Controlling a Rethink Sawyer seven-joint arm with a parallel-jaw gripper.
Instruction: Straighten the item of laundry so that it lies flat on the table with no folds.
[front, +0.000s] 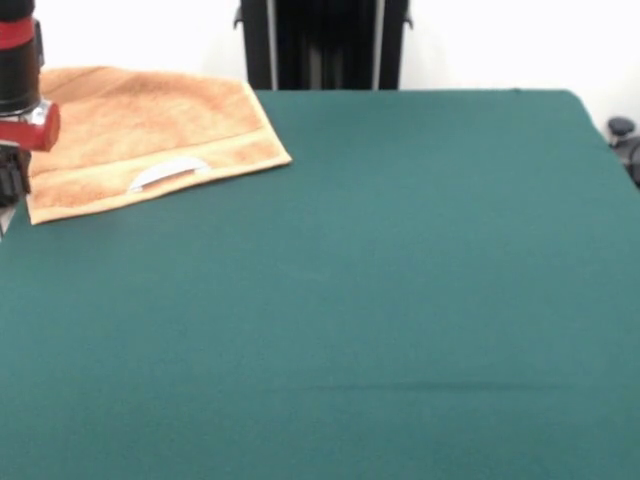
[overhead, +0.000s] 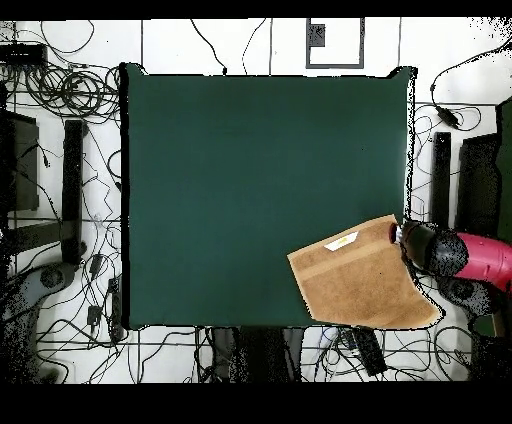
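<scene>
Bare green table (front: 380, 300), towel (front: 140, 140) flat over its far corner, pincer (overhead: 400, 236) at towel's edge, grip state indiscernible.

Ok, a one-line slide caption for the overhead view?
Orange-tan towel overhanging the green table corner, Sawyer gripper at its edge.

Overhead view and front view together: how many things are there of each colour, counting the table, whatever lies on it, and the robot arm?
Dark green: 1, the large rectangular cloth-covered table.
Orange-tan: 1, the small terry towel with a white label, lying at the table's corner and partly over its edge.
Red and black: 1, the robot arm beside the towel.
Total: 3.
</scene>
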